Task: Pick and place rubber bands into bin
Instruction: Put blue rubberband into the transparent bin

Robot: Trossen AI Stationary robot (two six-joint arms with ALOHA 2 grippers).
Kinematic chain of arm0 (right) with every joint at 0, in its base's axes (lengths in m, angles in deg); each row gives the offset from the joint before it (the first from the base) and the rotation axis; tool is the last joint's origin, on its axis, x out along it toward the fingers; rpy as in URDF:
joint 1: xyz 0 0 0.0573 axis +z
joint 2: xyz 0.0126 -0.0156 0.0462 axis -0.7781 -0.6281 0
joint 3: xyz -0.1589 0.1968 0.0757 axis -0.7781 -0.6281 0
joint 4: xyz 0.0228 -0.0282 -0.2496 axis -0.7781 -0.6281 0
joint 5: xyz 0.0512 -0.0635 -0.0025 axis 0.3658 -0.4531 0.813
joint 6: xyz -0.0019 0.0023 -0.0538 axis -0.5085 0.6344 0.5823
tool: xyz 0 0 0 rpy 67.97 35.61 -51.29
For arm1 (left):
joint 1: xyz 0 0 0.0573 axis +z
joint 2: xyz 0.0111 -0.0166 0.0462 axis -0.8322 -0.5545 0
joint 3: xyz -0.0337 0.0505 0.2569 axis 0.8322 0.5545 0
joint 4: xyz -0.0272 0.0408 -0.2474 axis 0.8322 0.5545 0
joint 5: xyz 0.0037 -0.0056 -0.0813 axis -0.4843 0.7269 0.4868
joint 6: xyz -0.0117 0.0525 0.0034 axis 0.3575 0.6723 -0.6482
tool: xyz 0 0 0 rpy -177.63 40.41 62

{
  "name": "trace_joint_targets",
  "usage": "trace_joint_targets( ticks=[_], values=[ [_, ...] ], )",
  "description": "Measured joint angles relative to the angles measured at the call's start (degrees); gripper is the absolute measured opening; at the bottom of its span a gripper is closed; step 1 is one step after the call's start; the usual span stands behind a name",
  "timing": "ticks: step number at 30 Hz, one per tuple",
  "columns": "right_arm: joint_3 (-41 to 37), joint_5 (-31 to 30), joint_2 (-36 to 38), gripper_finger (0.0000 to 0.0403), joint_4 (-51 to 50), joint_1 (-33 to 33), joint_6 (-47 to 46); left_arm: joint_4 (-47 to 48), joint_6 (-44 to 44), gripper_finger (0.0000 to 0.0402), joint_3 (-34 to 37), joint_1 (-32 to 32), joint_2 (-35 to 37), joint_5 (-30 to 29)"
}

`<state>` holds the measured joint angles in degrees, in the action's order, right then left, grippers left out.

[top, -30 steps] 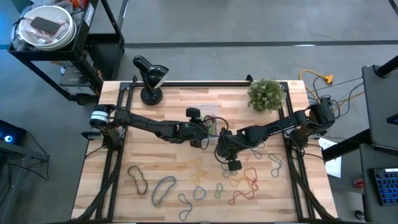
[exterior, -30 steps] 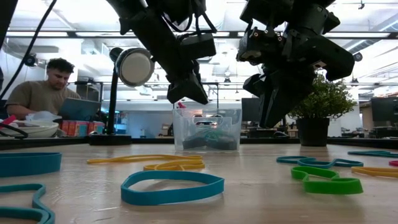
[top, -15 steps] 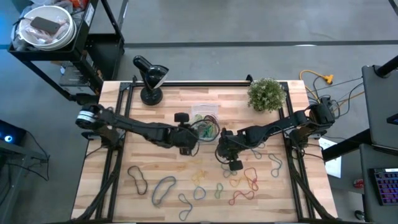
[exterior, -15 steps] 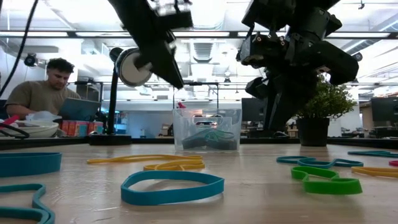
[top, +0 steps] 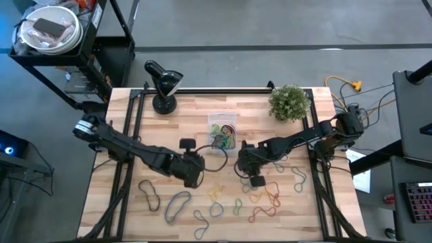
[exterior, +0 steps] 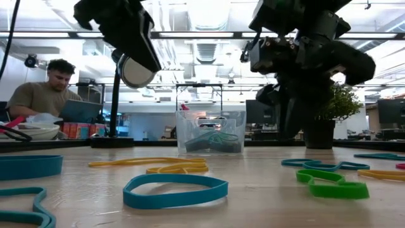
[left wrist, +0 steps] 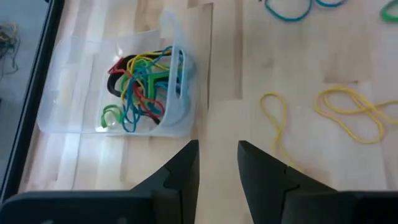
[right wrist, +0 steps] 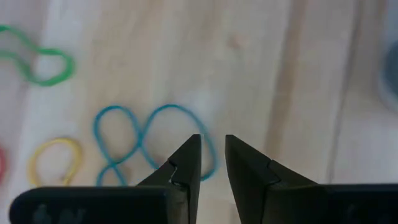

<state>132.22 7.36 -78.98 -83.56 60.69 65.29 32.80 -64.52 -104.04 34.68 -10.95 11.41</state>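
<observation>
desk (left wrist: 298,81): pale wood planks, smooth, matt | bin (left wrist: 74,93) beyond left tool (left wrist: 217,155): clear glossy plastic | rubber bands (left wrist: 143,84): smooth matt elastic | tool fingers (right wrist: 186,162): dark matt plastic

My left gripper (exterior: 130,41) hangs high on one side, my right gripper (exterior: 297,95) opposite. Between them the bin (exterior: 211,132) holds tangled bands. Blue, yellow and green rubber bands (exterior: 175,190) lie nearer.
</observation>
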Motion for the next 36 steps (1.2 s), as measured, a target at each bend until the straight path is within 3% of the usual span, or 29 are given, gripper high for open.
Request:
trace_joint_targets(
  ticks=[9, 18, 28, 36],
  values=[
    [-0.26, 1.38, 0.00, 0.0068, -1.41, 2.24, 2.10, 0.15, -5.78, 0.0094, 5.42, -0.59, -0.42, -1.31],
    [-0.33, -7.67, -0.07, 0.0068, -1.86, 3.67, -1.24, 0.08, -5.78, 0.0094, 6.34, -0.59, 1.00, -1.29],
    [0.18, -5.89, -6.43, 0.0068, -1.42, 3.74, -1.64, -0.02, -7.27, 0.0094, 6.89, -0.92, 2.64, -1.29],
    [0.27, -5.92, -7.52, 0.0068, -2.40, 3.74, -3.25, 0.03, -7.26, 0.0094, 6.93, -0.92, 2.68, -1.27]
  ],
)
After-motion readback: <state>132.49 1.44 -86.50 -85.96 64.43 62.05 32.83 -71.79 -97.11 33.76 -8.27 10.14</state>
